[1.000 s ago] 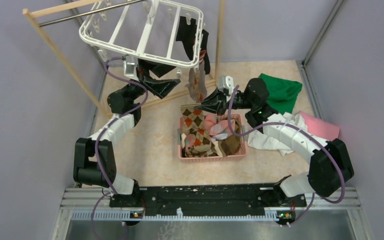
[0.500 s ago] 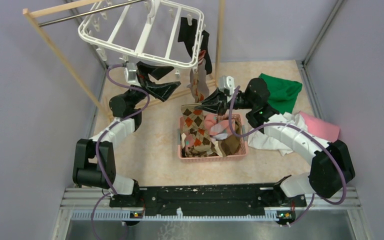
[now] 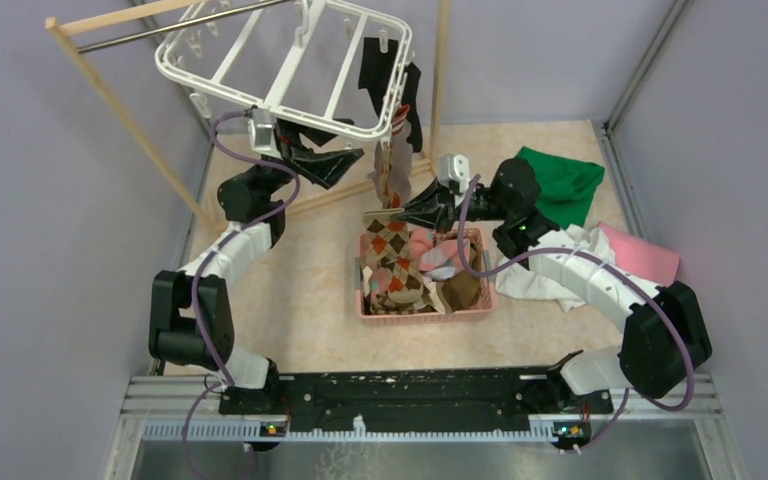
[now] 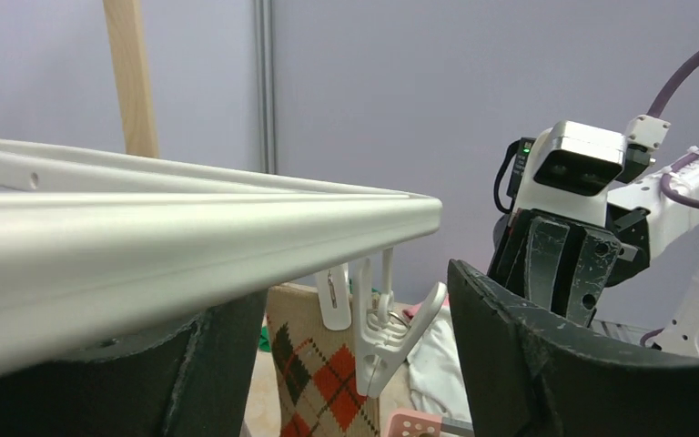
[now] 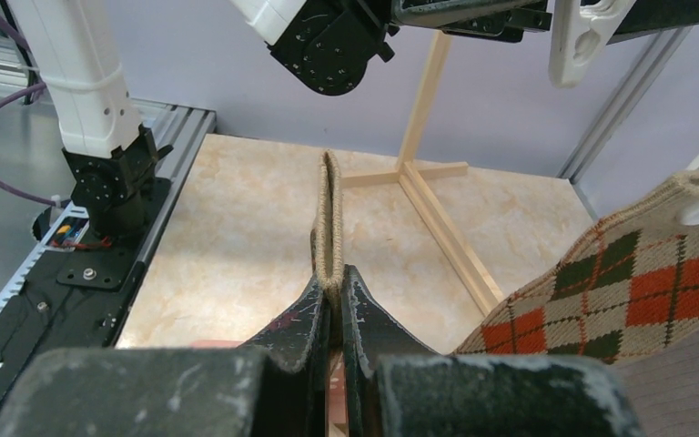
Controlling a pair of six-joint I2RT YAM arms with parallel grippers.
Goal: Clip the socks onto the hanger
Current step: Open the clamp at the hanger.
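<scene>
Overhead, the hanger [image 4: 191, 237] hangs tilted from the metal bar of the wooden rack [image 3: 120, 110], at the far left of the workspace. The left gripper [image 3: 340, 148] sits directly under the hanger's near rail with its jaws spread wide and holding nothing. In the left wrist view the rail runs across the gap between the two fingers. A white clip [image 4: 391, 341] dangles from the end of that rail, just beside the clipped argyle sock [image 4: 319, 373], which hangs from a neighbouring clip. Black socks [image 3: 380, 75] hang from clips along the hanger's right side. The right gripper [image 5: 335, 273] is positioned just beyond the far edge of the pink basket [image 3: 425, 316], below the hanger's near right corner. Its jaws are pinched tight on the held sock [image 5: 328, 218] — the beige cuff stands upright and edge-on above the fingertips, and the rest of that sock hangs down over the basket. The basket contains further socks, including argyle and pink ones. A green cloth [image 3: 560, 185], a white cloth [image 3: 545, 275] and a pink cloth [image 3: 640, 250] lie on the floor to the right of the basket — well apart from the hanger.
</scene>
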